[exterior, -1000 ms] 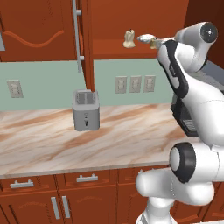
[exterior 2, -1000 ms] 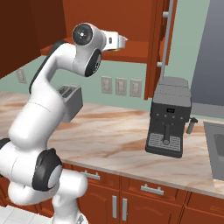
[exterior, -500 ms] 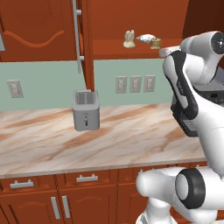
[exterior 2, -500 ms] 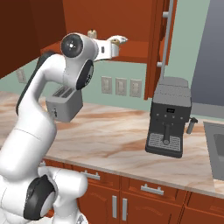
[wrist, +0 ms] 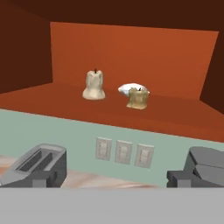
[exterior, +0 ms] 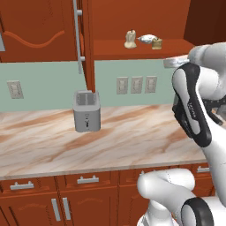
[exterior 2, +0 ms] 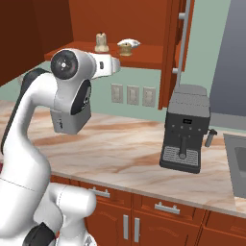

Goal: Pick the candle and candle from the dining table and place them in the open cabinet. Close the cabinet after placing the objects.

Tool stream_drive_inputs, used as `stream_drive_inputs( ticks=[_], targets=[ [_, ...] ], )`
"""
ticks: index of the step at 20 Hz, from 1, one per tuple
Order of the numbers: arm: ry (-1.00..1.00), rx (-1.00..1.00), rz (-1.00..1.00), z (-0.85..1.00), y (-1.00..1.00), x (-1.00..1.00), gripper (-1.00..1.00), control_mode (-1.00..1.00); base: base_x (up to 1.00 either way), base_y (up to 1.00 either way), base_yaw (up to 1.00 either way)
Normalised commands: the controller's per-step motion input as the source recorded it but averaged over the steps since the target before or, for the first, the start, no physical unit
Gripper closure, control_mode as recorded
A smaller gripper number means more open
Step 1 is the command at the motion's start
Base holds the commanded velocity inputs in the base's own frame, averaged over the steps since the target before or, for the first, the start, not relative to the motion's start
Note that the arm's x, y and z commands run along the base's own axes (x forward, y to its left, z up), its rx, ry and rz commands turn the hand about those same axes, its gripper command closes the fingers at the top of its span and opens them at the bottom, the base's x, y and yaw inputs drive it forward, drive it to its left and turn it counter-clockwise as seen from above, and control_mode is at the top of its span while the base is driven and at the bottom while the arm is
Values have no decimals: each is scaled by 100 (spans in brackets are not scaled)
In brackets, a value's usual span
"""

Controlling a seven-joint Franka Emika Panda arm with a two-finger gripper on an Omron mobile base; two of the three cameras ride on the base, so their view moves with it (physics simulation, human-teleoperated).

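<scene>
Both candles sit on the shelf of the reddish-brown wooden wall cabinet (exterior: pixel 132 48): the pale cream knobby candle (wrist: pixel 94 85) and, just beside it, the squat tan-yellow candle (wrist: pixel 137 99), touching a grey-white oblong object (wrist: pixel 130 89).

Risk: the open arched-panel door (exterior 2: pixel 173 53) may be clipped by the raised elbow during closing.

Arm folded high, hand level with the shelf. Pincer (wrist: pixel 109 177) wide, empty.
</scene>
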Motion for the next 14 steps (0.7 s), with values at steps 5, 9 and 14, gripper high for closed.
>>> stream_drive_inputs(
  ticks=[5,9,14],
  targets=[
    [0,-1,3,0,26,-73,-100,-100,0,0,0],
    [0,-4,3,0,18,-61,-100,-100,0,0,0],
    [0,-6,4,0,7,-68,-100,-100,0,0,0]
  ],
)
